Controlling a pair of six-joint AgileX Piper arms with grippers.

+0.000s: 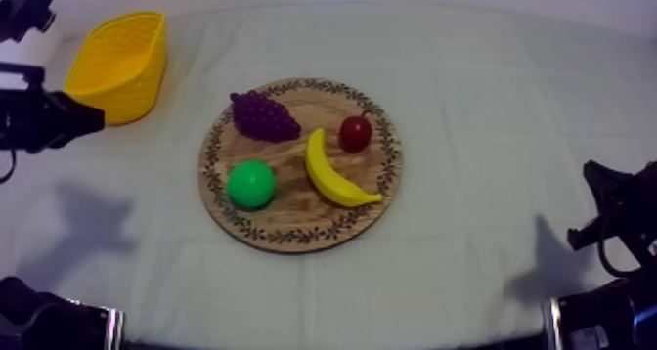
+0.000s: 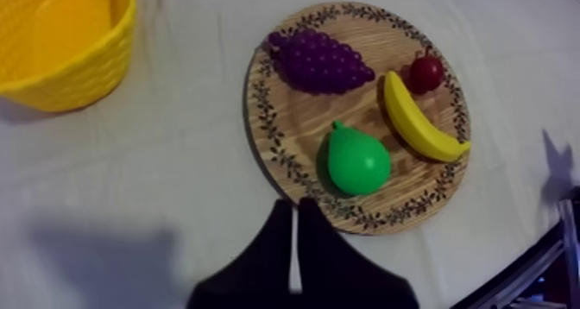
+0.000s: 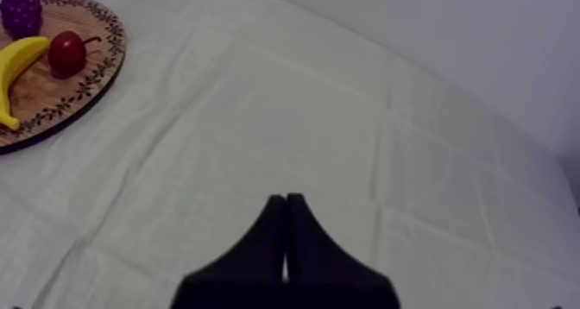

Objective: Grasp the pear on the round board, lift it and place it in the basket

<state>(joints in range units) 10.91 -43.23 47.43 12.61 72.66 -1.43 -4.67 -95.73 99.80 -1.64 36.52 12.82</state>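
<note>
While the pear (image 1: 251, 184) lies by the wooden board's (image 1: 298, 239) front-left rim, the left arm is moving; left gripper (image 2: 297, 204) and right gripper (image 3: 286, 197) are clenched empty; the yellow basket (image 1: 117, 65) stands at the table's (image 1: 489, 100) far-left corner.

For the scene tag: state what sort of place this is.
Probably a robot test bench: a grey-white cloth-covered table, a round wooden board with a patterned rim bearing toy fruit, and a yellow basket.

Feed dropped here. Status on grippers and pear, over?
Left gripper shut, empty. Right gripper shut, empty. Pear on wooden board, beside banana, untouched. Nothing between it and yellow basket.
</note>
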